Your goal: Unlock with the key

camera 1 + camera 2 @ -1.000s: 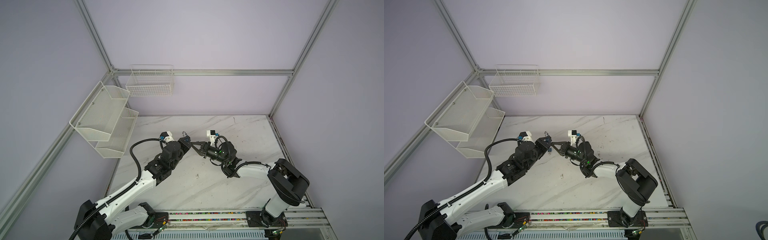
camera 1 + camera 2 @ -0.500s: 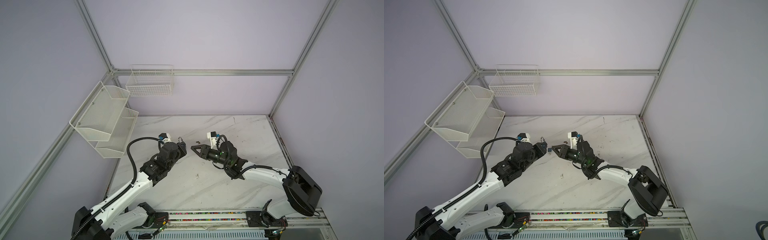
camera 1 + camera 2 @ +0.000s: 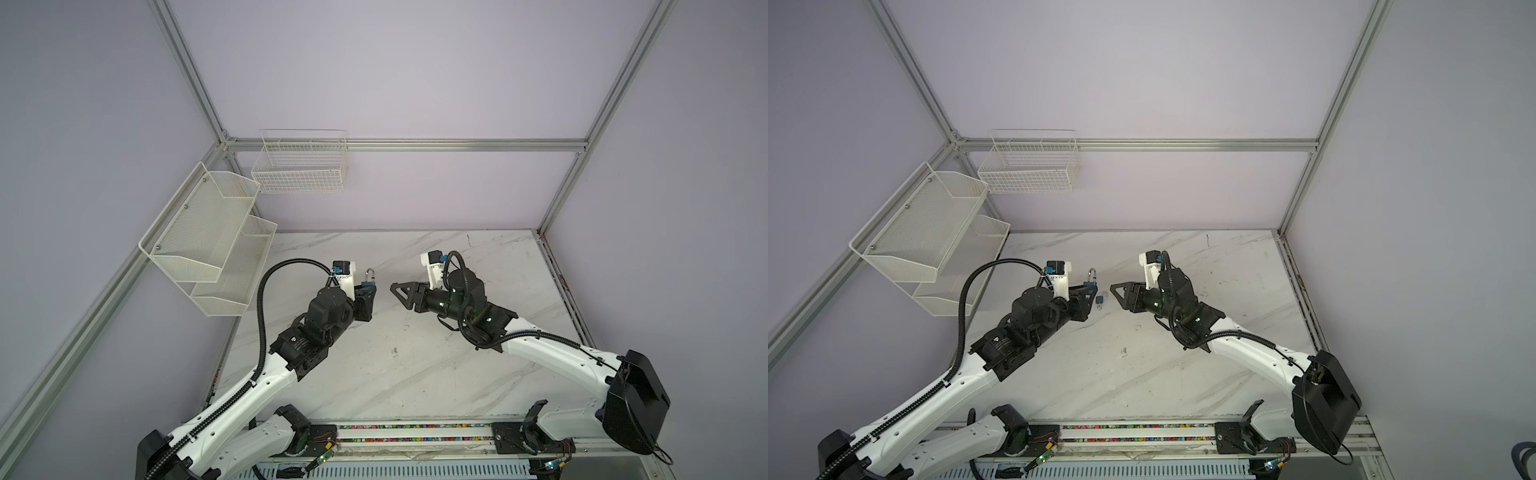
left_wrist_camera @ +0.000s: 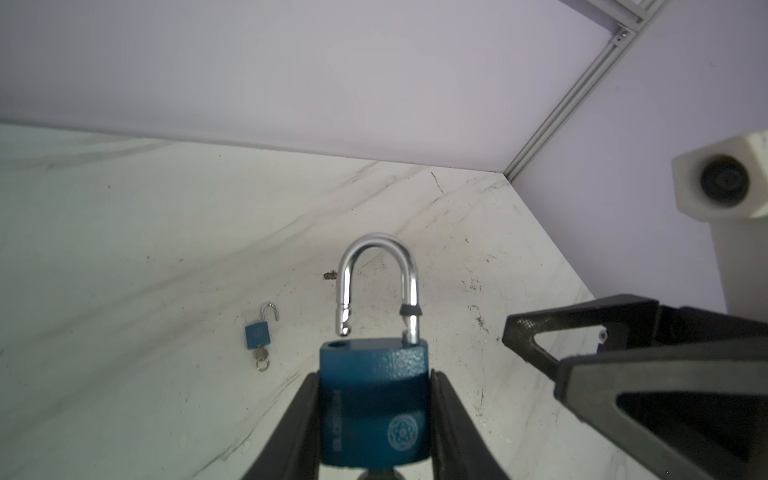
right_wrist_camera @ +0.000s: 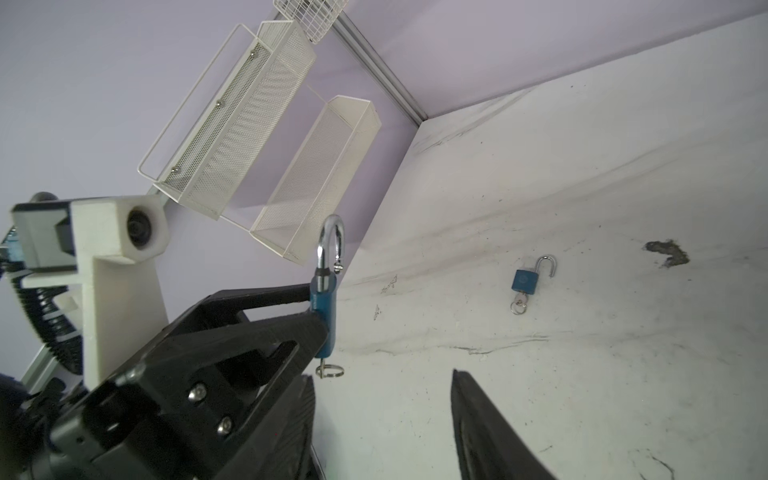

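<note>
Two locks in play, both blue, both undone. Pinches the larger padlock [image 4: 376, 374] by its flanks in the left gripper [image 3: 367, 296], clear of the marble table [image 3: 415, 374], with the steel shackle [image 4: 376, 266] uppermost and one leg lifted out of its hole. Bears pale lettering up the face beside a round, flower-like emblem, too soft to read with certainty. Aims the right gripper [image 5: 382, 378] at the lock from just across a gap, jaws standing well apart, gripping nothing and touching nothing. Reveals from the right wrist alone the key ring [image 5: 331, 370] dangling under the held body; offers from the left wrist only a dark blur at that spot. Shows the smaller padlock [image 4: 257, 334] flat on the table between the two grippers, its own key [image 4: 261, 354] in the base, plain from both wrists; reduces that smaller padlock [image 3: 1099, 300] to a blue speck in a top view. Frames white mesh shelves [image 3: 208, 232] on the left wall and a wire basket [image 3: 301, 166] on the back wall.
</note>
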You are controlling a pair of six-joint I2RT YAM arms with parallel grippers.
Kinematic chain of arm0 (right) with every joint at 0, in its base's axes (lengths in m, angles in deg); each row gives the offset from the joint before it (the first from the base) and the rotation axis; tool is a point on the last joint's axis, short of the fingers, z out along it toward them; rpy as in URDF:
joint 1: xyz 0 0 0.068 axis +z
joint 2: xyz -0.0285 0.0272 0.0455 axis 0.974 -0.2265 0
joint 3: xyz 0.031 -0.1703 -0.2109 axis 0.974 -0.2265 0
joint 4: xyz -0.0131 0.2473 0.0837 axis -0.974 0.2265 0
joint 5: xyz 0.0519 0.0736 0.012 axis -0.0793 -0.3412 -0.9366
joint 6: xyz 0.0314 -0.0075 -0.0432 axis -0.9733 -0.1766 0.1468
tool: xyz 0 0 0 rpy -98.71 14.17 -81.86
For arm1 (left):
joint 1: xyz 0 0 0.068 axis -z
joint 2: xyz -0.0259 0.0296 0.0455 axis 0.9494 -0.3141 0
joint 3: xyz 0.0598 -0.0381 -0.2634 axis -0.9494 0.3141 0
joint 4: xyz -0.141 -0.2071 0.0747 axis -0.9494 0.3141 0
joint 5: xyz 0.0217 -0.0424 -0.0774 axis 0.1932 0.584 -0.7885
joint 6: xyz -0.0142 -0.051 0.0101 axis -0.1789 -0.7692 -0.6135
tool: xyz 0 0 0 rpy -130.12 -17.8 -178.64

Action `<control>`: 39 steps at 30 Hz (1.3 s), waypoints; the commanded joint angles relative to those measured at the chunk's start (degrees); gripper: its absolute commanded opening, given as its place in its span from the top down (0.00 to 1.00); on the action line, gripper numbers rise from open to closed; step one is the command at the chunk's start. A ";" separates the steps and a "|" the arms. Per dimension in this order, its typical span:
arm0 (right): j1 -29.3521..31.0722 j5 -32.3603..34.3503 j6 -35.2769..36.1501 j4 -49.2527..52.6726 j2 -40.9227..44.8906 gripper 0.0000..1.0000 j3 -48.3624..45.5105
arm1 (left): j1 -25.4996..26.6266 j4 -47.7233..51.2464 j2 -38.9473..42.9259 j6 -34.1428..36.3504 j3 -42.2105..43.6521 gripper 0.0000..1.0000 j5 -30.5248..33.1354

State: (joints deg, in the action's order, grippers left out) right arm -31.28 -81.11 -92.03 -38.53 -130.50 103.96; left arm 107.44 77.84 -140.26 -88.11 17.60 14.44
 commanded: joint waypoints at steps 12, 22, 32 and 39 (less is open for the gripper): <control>-0.36 1.16 19.69 27.54 -7.76 0.41 23.50 | -0.06 -33.67 0.84 22.71 15.42 1.00 -3.56; -0.36 4.87 23.77 38.86 -17.16 0.40 38.18 | -0.06 -37.04 0.34 24.12 16.82 1.00 -2.66; -0.27 7.92 23.52 44.84 -21.98 0.40 45.99 | 0.02 -39.42 0.76 25.63 18.46 1.00 -2.62; 0.49 7.57 25.09 47.77 -23.32 0.40 48.74 | -0.07 -41.23 1.47 27.52 19.73 1.00 -2.68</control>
State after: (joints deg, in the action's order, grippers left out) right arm -31.19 -73.94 -68.84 6.21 -153.58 150.99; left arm 107.44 42.76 -140.21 -62.80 35.54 11.77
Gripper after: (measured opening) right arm 0.605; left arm 0.358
